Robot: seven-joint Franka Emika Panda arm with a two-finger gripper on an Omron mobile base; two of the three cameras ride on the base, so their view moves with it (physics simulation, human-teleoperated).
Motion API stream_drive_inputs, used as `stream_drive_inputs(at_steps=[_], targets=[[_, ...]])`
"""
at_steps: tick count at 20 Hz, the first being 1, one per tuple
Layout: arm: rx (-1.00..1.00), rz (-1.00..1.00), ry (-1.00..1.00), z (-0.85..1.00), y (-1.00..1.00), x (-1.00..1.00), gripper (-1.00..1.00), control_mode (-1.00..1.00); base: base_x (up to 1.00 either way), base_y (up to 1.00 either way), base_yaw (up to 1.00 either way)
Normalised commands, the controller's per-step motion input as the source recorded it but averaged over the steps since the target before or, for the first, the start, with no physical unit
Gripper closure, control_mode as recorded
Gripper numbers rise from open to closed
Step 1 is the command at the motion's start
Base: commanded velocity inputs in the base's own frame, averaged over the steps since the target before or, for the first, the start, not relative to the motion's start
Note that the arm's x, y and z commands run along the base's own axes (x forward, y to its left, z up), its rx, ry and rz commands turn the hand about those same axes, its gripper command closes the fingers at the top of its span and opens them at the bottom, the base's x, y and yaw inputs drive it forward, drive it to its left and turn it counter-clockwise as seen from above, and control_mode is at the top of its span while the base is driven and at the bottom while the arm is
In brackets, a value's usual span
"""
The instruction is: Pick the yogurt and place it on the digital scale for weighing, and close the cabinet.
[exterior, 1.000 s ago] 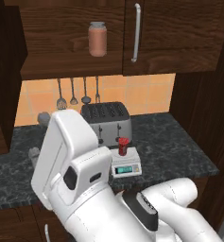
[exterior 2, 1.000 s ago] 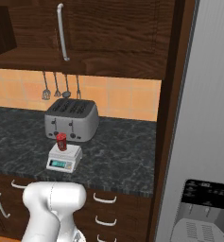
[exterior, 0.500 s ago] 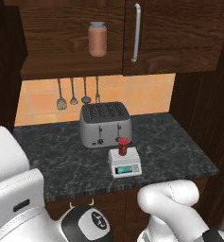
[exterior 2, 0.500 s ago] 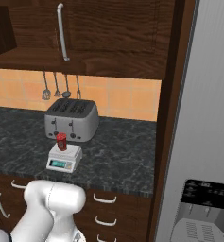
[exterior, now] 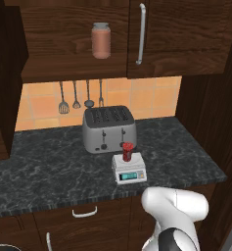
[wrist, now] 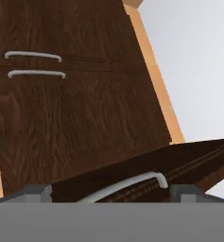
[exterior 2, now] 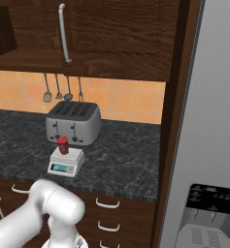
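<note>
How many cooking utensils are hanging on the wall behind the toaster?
4. The utensils hang in a row on the orange tiles, under the cabinet and above the toaster. None looks hidden.

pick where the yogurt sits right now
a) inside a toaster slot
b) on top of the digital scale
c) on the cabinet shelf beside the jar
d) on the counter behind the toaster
b, the yogurt stands upright on the top plate of the digital scale, in front of the toaster.
</note>
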Motion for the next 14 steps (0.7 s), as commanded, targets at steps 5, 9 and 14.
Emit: stream_drive_inputs(at_steps=[5,9,14], targets=[[0.01,-0.02,-0.08,-0.32,0.0,1.0,-1.0,-1.0,0.0,0.0,0.0],[0.05,0.0,0.09,0.0,-0.13,1.0,-1.0,-1.0,0.0,0.0,0.0],[0.09,0.0,0.13,0.03,-0.28,0.78,-1.0,-1.0,0.0,0.0,0.0]])
